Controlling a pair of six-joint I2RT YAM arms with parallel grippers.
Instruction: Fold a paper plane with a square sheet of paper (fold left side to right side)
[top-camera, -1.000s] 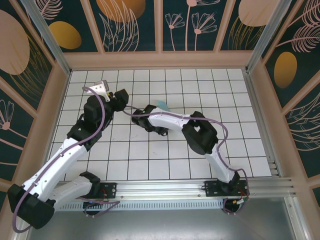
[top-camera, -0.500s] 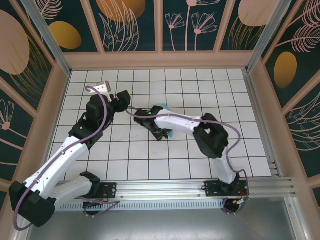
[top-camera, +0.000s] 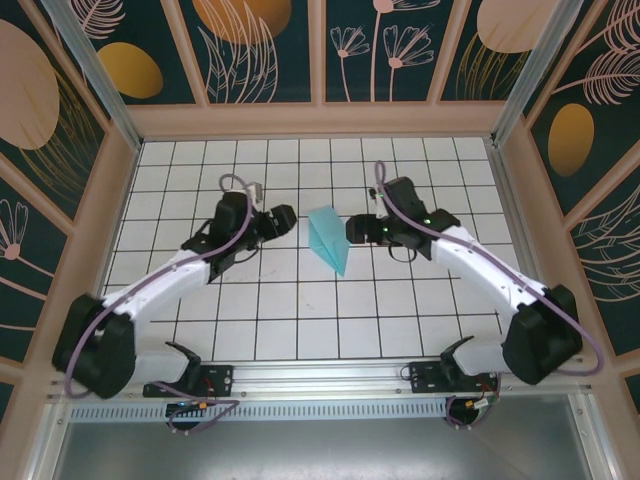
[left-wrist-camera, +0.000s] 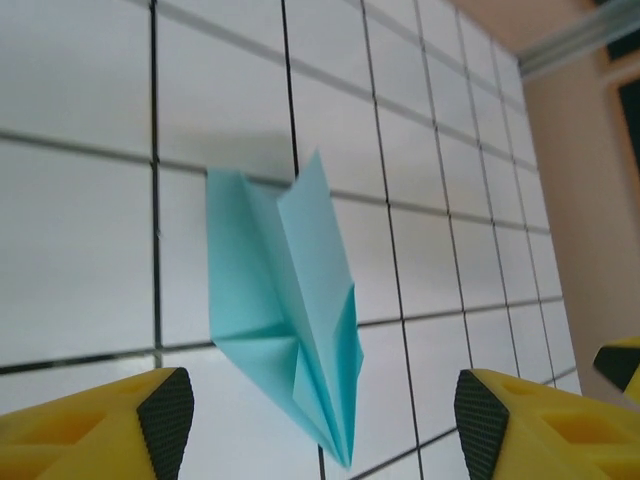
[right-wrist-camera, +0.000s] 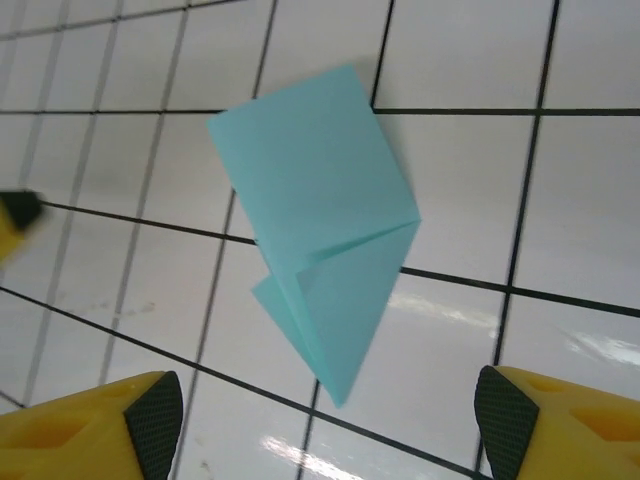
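The paper plane (top-camera: 328, 238) lies on the white gridded table (top-camera: 300, 320), near its centre. Its pointed nose is toward my arms' bases and it sits apart from both claws. The left gripper (top-camera: 285, 220) is just beside it on one side and the right gripper (top-camera: 355, 230) on the other. Both have their fingers spread wide and hold nothing. From the left wrist, the plane (left-wrist-camera: 285, 320) shows a centre fold standing a little proud of the flat wing, and I judge that raised ridge the best place to pinch. The sheet is thin, very light and floppy, so I expect it to skate on the glossy tiles if I nudge it. I also expect it to crumple or lose its creases under a hard squeeze. The flat edges hug the surface and give a fingertip little to get under. From the right wrist, the plane (right-wrist-camera: 320, 230) shows its broad tail end flat on the tiles. Little crowds it besides the arms themselves. With both claws aimed inward at the same small target, the other gripper is my real obstacle, along with the cables looping over each wrist.
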